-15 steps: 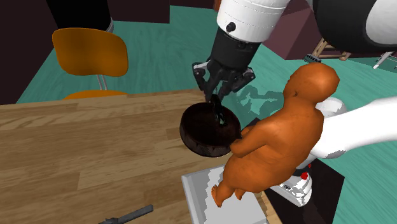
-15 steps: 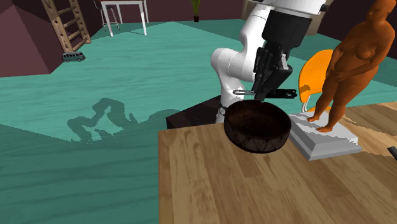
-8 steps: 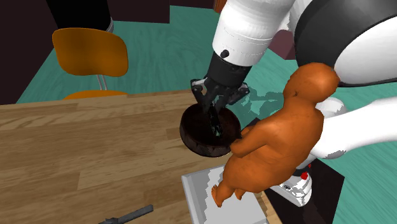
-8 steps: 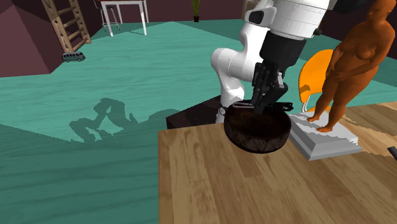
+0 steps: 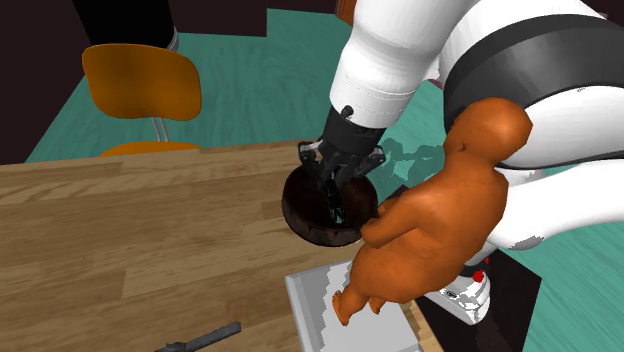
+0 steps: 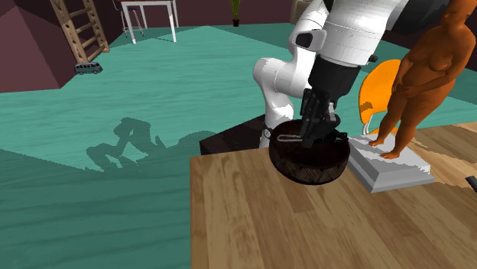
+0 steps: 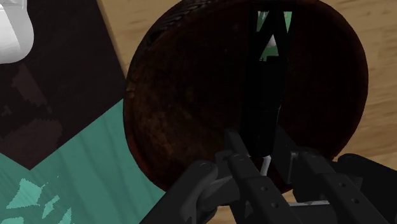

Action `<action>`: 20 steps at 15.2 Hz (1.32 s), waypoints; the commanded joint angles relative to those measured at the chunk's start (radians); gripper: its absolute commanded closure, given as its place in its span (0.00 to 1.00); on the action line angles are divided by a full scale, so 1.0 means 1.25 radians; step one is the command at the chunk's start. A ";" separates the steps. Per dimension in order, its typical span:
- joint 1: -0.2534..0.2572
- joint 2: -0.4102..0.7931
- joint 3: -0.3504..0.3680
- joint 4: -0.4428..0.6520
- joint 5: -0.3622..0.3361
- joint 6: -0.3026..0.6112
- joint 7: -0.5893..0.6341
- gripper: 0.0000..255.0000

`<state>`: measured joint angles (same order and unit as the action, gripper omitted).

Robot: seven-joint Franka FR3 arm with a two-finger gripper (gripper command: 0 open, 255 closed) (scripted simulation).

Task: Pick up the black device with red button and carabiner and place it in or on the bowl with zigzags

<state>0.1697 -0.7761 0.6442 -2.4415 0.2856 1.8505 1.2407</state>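
Gripper [image 5: 336, 198] is now dipping into bowl [image 5: 298, 216] near its 1 o'clock rim (shoulder view), lower than before. Fingers are clasping device [image 7: 264, 108]; release seems due.

— What stood on the wooden table [image 5: 120, 240]?
— An orange figurine [image 5: 430, 225], on a grey plinth [image 5: 325, 305] at the table's edge. A dark tool [image 5: 200, 340] lay on the wood by the shoulder view's bottom edge.
— And beyond the table?
— An orange chair [image 5: 140, 85] on the teal floor [image 6: 115, 92]. Farther off a ladder [image 6: 80, 30] stood slanted, a small toy van [image 6: 88, 68] near its foot and a white table [image 6: 149, 15] behind.
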 commanded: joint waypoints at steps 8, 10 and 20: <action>0.000 0.002 0.002 -0.001 0.000 0.002 0.001 0.00; 0.000 0.001 0.002 -0.001 0.000 0.002 0.000 0.00; -0.004 -0.003 -0.024 0.095 -0.018 -0.099 0.005 0.00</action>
<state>0.1650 -0.7796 0.6146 -2.3225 0.2627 1.7268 1.2477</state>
